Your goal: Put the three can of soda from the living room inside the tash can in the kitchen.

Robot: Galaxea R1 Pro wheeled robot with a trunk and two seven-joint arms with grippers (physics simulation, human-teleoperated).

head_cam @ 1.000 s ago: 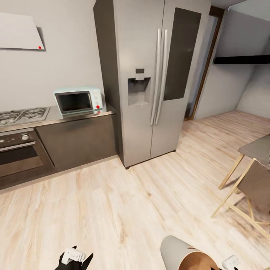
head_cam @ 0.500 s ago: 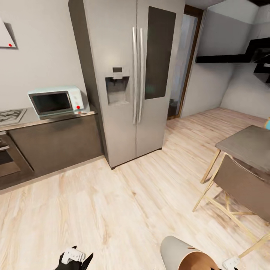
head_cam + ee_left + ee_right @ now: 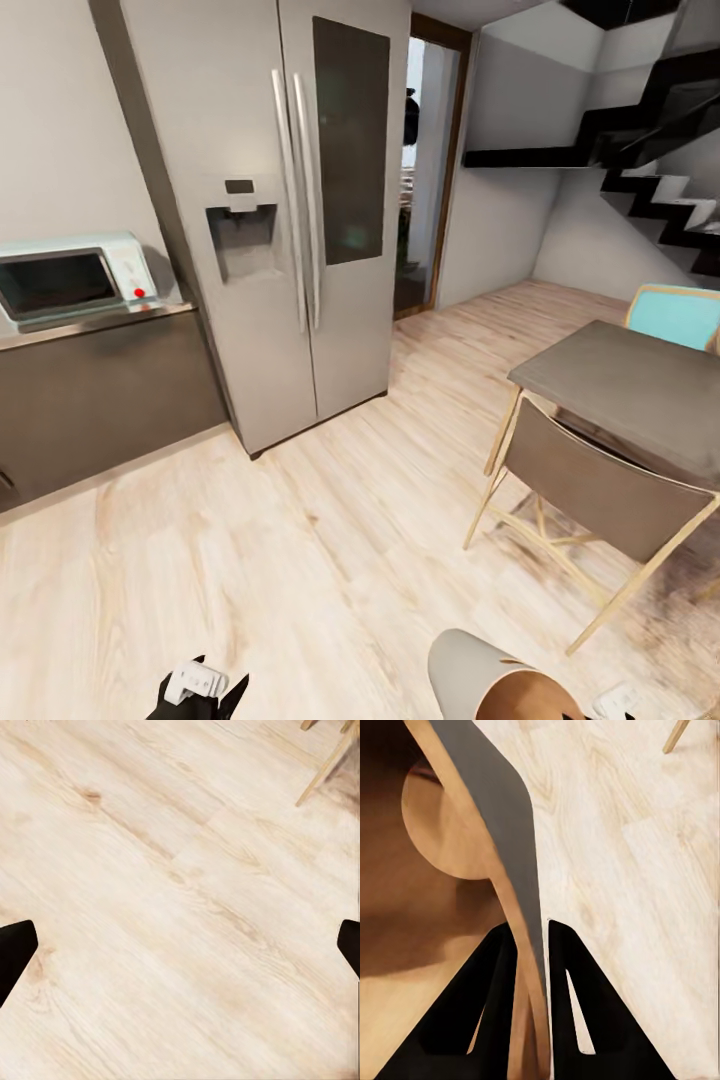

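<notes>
Your right gripper is pinching the rim of the bin. One black finger is sitting inside the bin and the other is sitting outside, with the thin wall squeezed between them. In the head view the bin is showing at the bottom edge, tipped over on a slant, just in front of you and above the wood floor. The bin is pale grey on the outside and orange-brown on the inside, and it is round.

Your left gripper is spread wide and holding nothing. It is pointing down at bare floor.

Further off, a big steel fridge is standing beside a dark counter with a white microwave on top. A grey table and a brown chair are standing to your right.
</notes>
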